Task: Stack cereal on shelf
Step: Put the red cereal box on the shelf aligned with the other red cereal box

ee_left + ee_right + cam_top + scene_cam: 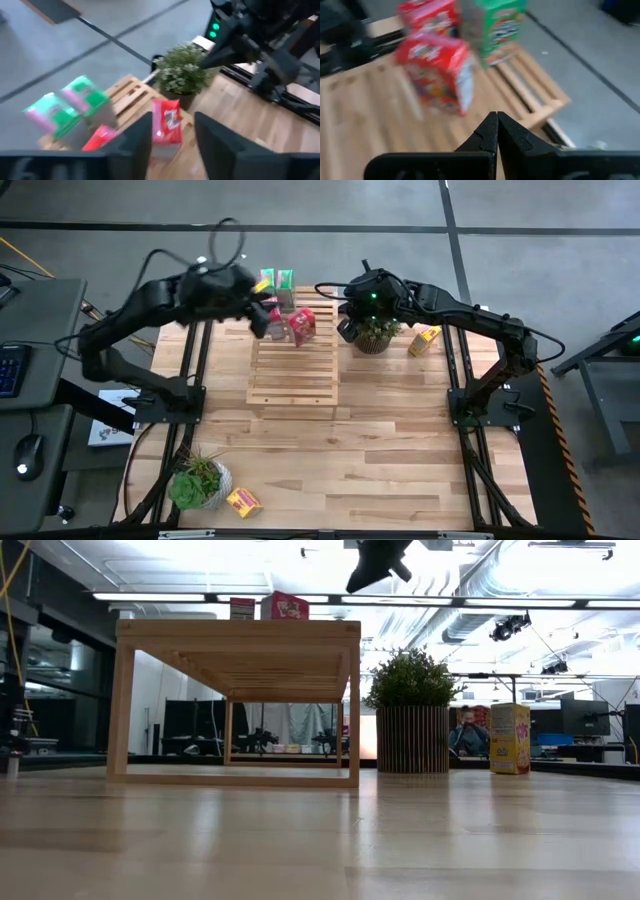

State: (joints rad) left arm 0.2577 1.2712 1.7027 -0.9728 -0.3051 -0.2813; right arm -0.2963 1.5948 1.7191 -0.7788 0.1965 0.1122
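Overhead plate: pale slatted shelf (293, 360) at the table's (400, 450) 12 o'clock half. Four cereal boxes stand at its far end: two green boxes (276, 281) at the rim, two red boxes (292, 326) just inside them. The left claw (262, 320) hovers at the red boxes' 9 o'clock, fingers (134, 142) apart, gripping nothing. The right claw (497, 131), closed and empty, hangs above the potted plant (375, 335). One yellow box (425, 340) stands at the plant's 3 o'clock; another yellow box (243, 502) lies at 7 o'clock beside a second plant (198, 483).
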